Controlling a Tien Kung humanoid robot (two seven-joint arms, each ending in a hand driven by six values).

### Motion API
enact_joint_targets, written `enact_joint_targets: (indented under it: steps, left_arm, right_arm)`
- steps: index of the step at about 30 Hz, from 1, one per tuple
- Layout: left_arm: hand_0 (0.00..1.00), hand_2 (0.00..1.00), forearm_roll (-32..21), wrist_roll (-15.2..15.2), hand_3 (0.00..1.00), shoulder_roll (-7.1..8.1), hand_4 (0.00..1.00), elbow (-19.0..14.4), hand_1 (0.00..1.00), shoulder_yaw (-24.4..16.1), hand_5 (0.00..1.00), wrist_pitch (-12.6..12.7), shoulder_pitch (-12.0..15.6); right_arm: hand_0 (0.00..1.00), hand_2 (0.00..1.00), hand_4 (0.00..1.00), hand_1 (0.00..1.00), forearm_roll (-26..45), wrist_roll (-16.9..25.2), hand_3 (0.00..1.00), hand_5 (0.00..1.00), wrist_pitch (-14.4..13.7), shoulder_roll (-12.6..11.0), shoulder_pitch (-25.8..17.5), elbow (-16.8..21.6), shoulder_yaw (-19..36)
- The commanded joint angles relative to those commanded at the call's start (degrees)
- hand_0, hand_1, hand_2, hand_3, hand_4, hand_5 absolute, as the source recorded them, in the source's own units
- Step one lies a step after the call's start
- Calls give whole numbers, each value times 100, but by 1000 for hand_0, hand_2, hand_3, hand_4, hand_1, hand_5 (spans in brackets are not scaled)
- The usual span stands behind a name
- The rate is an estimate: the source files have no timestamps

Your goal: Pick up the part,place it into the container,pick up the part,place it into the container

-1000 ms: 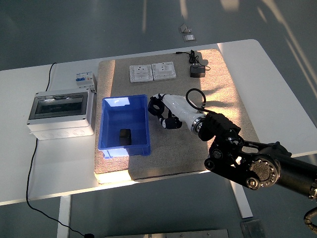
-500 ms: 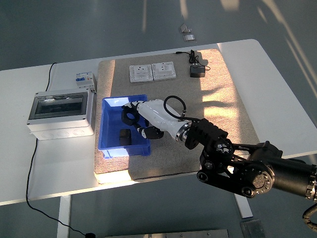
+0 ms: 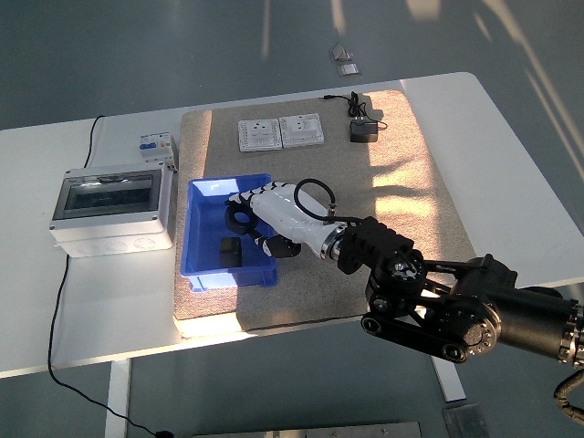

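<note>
Right robot hand (image 3: 248, 212) over blue bin (image 3: 203, 265), fingers curled around small black ring-shaped part (image 3: 240, 217). Second black part (image 3: 230, 249) lies in bin, at 6 o'clock from hand. Held part looks light, stiff, maybe slippery; grip by rim seems best.

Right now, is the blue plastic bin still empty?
No, a small black part already lies on the floor of the blue plastic bin, beside the right hand.
</note>
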Motion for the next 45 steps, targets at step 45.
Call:
enact_joint_targets:
  steps: [45]
  left_arm:
    - [617, 680, -335, 439, 675, 23, 685, 0, 656, 148, 787, -422, -5]
  right_arm:
    - [985, 936, 710, 952, 1751, 1635, 998, 320, -2241, -864, -1435, 282, 2643]
